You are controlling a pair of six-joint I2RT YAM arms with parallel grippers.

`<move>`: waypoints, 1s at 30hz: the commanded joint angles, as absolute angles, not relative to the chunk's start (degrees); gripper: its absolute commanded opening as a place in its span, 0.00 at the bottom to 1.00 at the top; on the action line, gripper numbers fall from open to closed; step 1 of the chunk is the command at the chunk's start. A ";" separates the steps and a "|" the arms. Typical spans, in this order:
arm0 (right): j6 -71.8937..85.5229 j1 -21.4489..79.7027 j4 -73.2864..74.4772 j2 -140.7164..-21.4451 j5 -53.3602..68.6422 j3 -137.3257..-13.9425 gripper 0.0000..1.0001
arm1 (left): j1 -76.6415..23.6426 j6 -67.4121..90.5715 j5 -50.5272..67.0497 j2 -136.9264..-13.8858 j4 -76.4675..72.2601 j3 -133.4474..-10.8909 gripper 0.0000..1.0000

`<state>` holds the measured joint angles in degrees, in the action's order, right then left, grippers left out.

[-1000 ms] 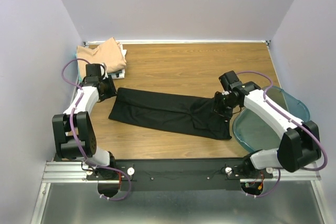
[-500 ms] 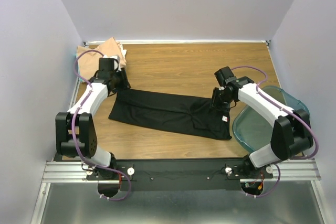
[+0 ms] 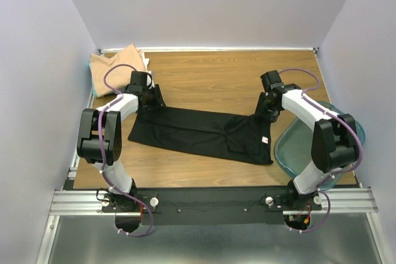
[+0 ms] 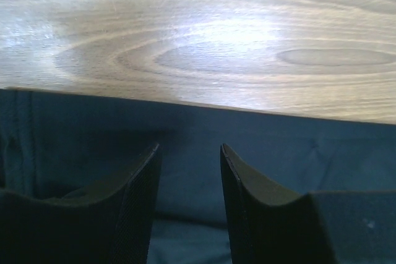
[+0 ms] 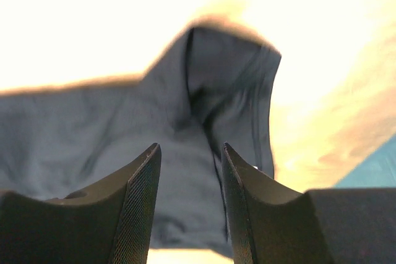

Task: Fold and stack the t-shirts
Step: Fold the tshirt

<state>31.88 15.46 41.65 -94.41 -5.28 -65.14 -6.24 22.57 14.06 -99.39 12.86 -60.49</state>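
Lying across the table (image 3: 216, 72): black t-shirt (image 3: 201, 134), folded into a long strip that runs from near the left edge to near the right edge, with a small white tag (image 3: 265, 140) at its right end.
Left gripper (image 4: 189, 148): low over the strip's far left corner, fingers partly apart with nothing between them and dark cloth beneath.
Right gripper (image 5: 189, 146): over the strip's far right corner, fingers partly apart, holding nothing.
Far left corner: tan t-shirt (image 3: 114, 65), folded, on top of pale cloth (image 3: 146, 63).
Right edge: teal bin (image 3: 297, 153), just beside the strip's right end.
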 commanded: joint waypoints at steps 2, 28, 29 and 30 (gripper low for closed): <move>28.74 13.45 34.82 -96.94 -5.72 -67.15 0.51 | -6.15 22.76 15.91 -99.49 9.41 -58.81 0.50; 29.62 8.79 29.71 -99.93 -1.93 -64.78 0.00 | -0.89 21.97 13.89 -99.76 6.24 -50.72 0.50; 29.79 8.53 29.88 -99.67 -2.19 -64.43 0.00 | -0.44 22.06 13.80 -99.76 6.24 -50.36 0.50; 30.14 7.92 29.88 -99.06 -2.63 -64.16 0.00 | -0.44 22.15 13.89 -99.84 6.15 -49.75 0.50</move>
